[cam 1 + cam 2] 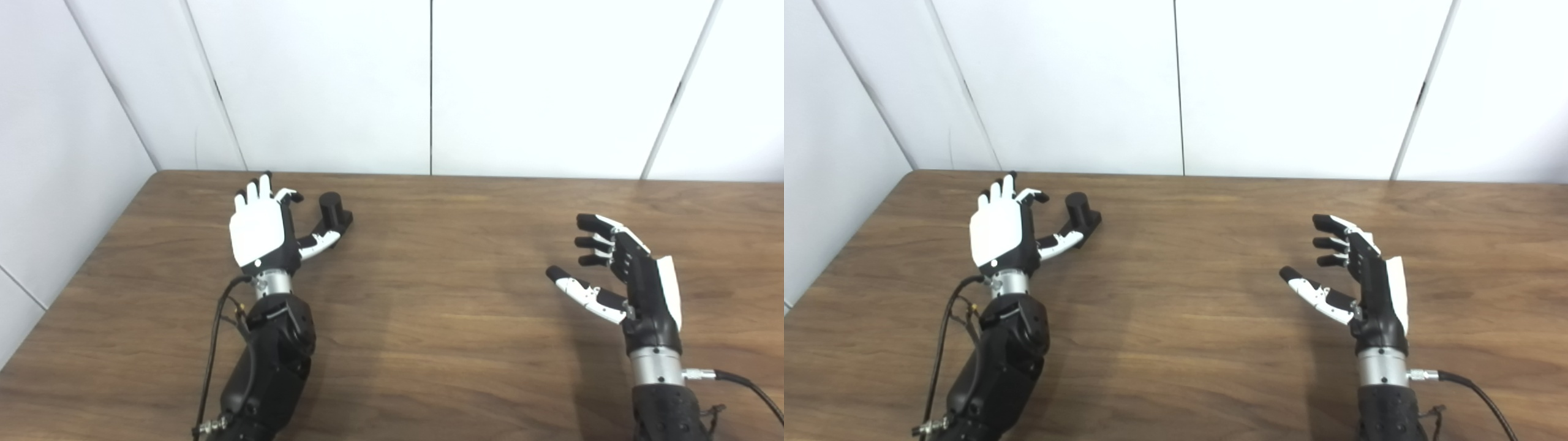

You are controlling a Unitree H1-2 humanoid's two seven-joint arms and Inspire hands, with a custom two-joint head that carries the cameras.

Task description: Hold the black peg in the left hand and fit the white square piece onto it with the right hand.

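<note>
The left hand (pixel 262 229) is spread, its thumb partly hiding the black peg (pixel 331 208); the right hand (pixel 618 275) is spread, empty.

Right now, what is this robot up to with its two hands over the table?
It seems to be at the start of a fitting job. The left hand, fingers spread, sits beside a black peg on the wooden table, its thumb reaching toward the peg's base; whether it touches is unclear, and the peg is not yet grasped. The right hand hovers open and empty over to the right. No white square piece shows in either view.
</note>
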